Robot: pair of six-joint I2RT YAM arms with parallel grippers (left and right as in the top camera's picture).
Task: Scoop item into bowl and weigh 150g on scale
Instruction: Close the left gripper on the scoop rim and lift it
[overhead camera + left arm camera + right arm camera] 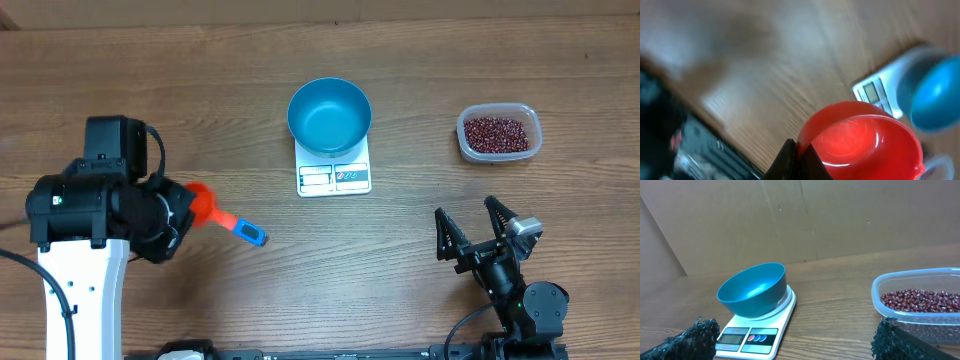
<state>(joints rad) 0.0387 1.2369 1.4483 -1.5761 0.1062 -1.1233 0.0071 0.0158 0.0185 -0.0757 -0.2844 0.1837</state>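
At the left of the overhead view, the left pincer point(798, 153) is clamped on a red scoop point(222, 219), well apart from the beans point(497, 132) in a clear container point(465, 142) at the upper right. The blue bowl point(329, 115) sits on the scale point(335, 178) at centre. The right pincer point(465, 210), at the lower right, has its jaws apart and holds nothing.
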